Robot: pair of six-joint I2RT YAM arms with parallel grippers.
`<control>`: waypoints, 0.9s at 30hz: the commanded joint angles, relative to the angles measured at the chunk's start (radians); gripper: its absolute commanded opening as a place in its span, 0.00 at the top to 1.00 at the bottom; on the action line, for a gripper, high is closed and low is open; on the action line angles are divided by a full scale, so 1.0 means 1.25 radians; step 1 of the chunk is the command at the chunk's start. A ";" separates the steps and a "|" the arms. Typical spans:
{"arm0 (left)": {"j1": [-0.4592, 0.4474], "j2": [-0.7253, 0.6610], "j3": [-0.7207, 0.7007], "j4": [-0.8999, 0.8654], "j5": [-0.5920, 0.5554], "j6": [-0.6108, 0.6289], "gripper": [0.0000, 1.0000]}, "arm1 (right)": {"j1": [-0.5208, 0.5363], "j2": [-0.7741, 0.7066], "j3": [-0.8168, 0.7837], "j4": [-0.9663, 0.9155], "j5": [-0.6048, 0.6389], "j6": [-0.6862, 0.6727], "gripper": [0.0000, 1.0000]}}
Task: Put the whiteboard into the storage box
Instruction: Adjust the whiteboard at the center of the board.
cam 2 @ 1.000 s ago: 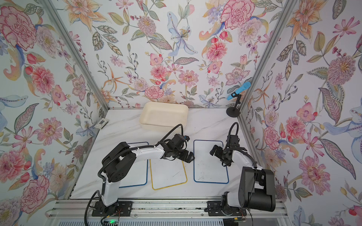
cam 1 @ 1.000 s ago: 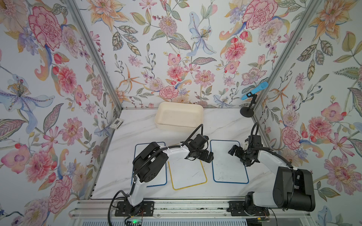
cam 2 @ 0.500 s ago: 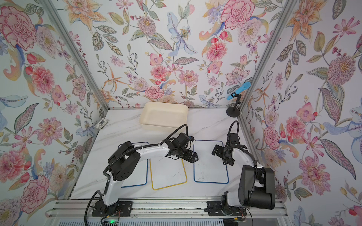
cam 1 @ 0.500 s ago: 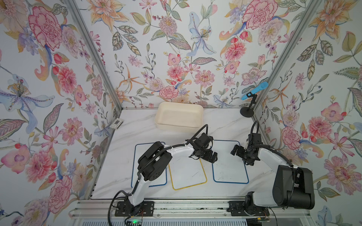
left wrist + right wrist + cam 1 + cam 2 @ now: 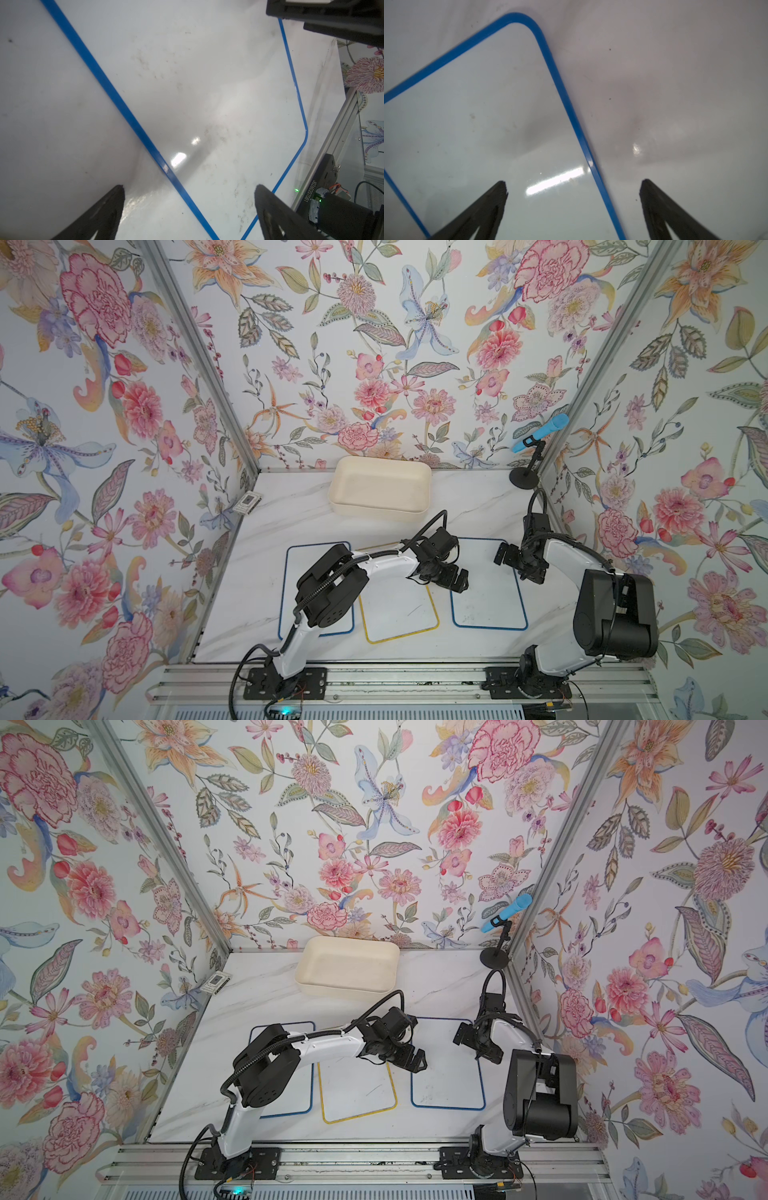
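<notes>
Both hands stood wide open, holding nothing. The left hand (image 5: 189,187) straddled the nine o'clock edge of the blue-framed whiteboard (image 5: 486,605), and the right hand (image 5: 574,182) straddled its three o'clock edge. The board lay flat on the counter (image 5: 291,506), at five o'clock from the storage box (image 5: 378,510). A clean lift probably called for working a fingertip under the thin frame on each side, then closing both together. Whether any fingertip touched the counter could not be told. The left arm (image 5: 386,564) hid much of the second blue-framed whiteboard (image 5: 297,558) and the twelve o'clock end of the yellow-framed whiteboard (image 5: 399,614).
</notes>
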 commanded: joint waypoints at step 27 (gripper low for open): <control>0.024 0.123 0.001 -0.075 0.010 -0.030 0.00 | 0.043 0.106 0.008 0.039 -0.193 -0.029 0.00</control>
